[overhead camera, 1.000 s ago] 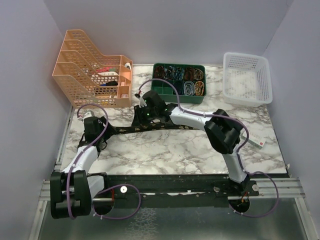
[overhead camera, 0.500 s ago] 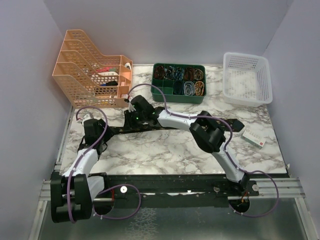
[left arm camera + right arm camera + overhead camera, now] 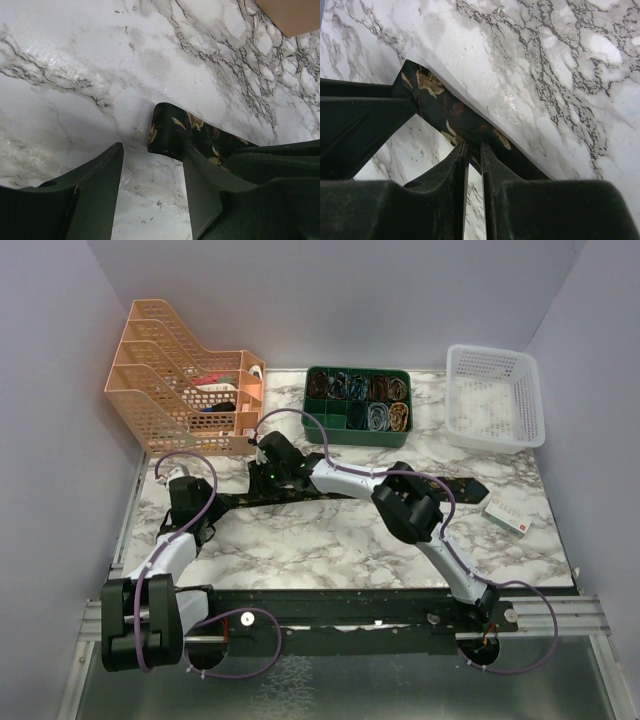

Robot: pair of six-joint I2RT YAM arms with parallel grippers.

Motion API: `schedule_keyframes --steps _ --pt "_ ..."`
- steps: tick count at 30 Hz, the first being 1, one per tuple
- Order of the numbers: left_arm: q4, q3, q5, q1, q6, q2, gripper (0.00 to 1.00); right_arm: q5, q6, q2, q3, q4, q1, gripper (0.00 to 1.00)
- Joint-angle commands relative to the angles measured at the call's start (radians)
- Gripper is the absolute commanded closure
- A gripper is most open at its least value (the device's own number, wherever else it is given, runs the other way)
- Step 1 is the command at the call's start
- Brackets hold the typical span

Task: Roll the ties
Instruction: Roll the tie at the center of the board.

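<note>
The black tie (image 3: 235, 500) with tan-gold flecks lies flat across the marble table, its wide pointed end at the right (image 3: 465, 485). My right gripper (image 3: 265, 478) reaches far left and is nearly closed over the tie near its narrow end; in the right wrist view the gripper (image 3: 472, 146) does not yet pinch the tie (image 3: 445, 112). My left gripper (image 3: 200, 508) is at the narrow end. In the left wrist view the left gripper (image 3: 152, 150) is open, with the tie's end (image 3: 172, 132) under its right finger (image 3: 200, 185) and bare marble between the fingers.
An orange file rack (image 3: 185, 370) stands at the back left. A green compartment tray (image 3: 357, 405) with coloured bands is at the back middle, a white basket (image 3: 495, 395) at the back right. A small white box (image 3: 508, 515) lies near the right edge.
My right gripper has moved left along the tie toward its narrow end, and its elbow has followed. My left gripper has stayed about where it was.
</note>
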State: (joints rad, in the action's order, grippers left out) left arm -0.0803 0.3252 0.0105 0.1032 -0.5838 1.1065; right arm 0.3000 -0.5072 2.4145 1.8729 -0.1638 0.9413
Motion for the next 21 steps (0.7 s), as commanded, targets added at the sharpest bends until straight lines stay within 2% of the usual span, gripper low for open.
schedule_keyframes --steps 1,6,12,16,21 --pt "-0.018 0.021 0.000 0.006 0.040 0.012 0.49 -0.051 0.025 0.042 0.033 -0.073 0.006 0.79" --pt "-0.050 0.026 0.037 0.006 0.065 0.033 0.51 -0.047 0.013 0.043 0.017 -0.061 0.007 0.79" --pt "-0.068 0.041 0.074 0.006 0.104 0.057 0.64 -0.061 0.017 0.047 0.017 -0.066 0.007 0.79" --pt "-0.058 0.049 0.076 0.006 0.104 0.061 0.66 -0.064 0.024 0.048 0.022 -0.076 0.007 0.79" --pt "-0.012 0.080 0.051 0.005 0.091 0.031 0.35 -0.060 0.025 0.043 0.024 -0.078 0.007 0.79"
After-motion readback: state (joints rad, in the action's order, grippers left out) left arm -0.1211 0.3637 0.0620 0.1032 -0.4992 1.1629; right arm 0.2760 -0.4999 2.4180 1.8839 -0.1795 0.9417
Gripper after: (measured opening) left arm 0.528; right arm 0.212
